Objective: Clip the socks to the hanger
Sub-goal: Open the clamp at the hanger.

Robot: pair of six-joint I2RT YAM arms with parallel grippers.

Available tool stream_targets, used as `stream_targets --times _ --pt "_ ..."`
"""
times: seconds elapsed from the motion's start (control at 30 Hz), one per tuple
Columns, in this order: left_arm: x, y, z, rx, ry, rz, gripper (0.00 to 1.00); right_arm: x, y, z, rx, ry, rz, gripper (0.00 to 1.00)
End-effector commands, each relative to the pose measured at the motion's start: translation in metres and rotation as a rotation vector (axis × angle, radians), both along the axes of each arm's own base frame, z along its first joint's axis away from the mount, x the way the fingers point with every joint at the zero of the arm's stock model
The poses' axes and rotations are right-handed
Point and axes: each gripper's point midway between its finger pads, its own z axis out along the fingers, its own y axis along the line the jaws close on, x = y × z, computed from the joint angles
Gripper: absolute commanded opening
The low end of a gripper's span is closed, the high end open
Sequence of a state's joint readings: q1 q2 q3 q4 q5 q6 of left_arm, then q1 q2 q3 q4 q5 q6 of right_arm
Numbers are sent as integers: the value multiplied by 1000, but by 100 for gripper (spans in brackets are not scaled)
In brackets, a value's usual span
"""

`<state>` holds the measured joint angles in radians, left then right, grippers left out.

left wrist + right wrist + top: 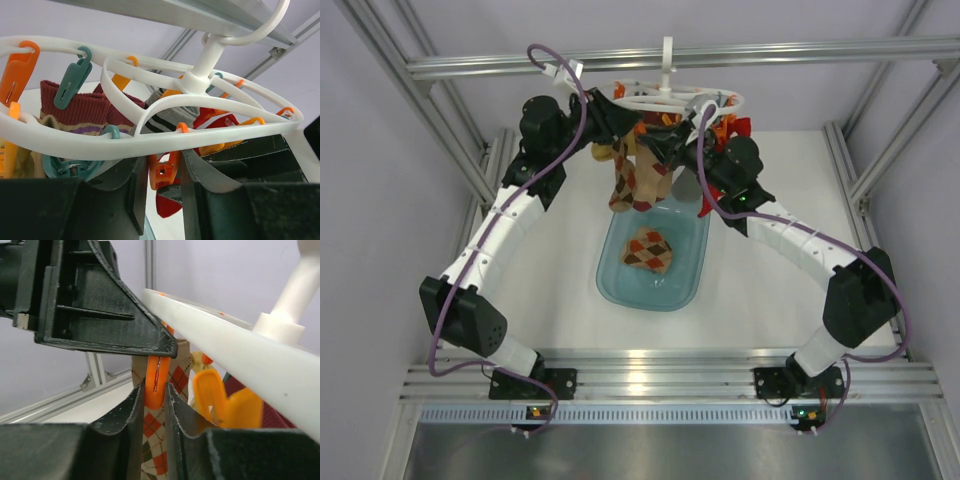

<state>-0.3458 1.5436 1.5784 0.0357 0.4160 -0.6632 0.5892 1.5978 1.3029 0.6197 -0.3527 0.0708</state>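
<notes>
L first: our left claw (164, 165), clenched on an orange plastic clip (161, 175), could tug the white round plastic ring hanger (75, 142) askew or off its hook. Right claw (155, 387) pinches an orange clip (156, 375) by a brown-orange argyle fabric sock (180, 377). Sock may slip free & we can't tell if it's bitten yet. Hanger's at 12 o'clock over the worktop (560, 290), socks limp. One loose argyle sock (648, 250) lies in the translucent blue tray (615, 285) at its 6 o'clock.
</notes>
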Motion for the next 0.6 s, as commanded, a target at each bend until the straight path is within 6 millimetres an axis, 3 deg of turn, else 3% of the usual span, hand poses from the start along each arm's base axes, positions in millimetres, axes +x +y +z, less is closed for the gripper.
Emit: stream_targets --times 0.0,0.1,0.13,0.3,0.4,0.57 --pt "11 12 6 -7 11 57 0 -11 -8 37 58 -73 31 21" --pt "12 11 4 -33 40 56 0 -17 -9 25 41 -60 44 43" --pt "11 10 6 -57 47 48 0 -19 -10 19 31 -52 44 45" --pt "4 7 0 -106 40 1 0 -15 -14 19 28 -66 15 47" --pt "-2 3 1 -106 -50 -45 0 -12 -12 25 44 -66 18 48" --pt "10 12 -5 -110 -71 7 0 -19 -5 24 47 -35 79 56"
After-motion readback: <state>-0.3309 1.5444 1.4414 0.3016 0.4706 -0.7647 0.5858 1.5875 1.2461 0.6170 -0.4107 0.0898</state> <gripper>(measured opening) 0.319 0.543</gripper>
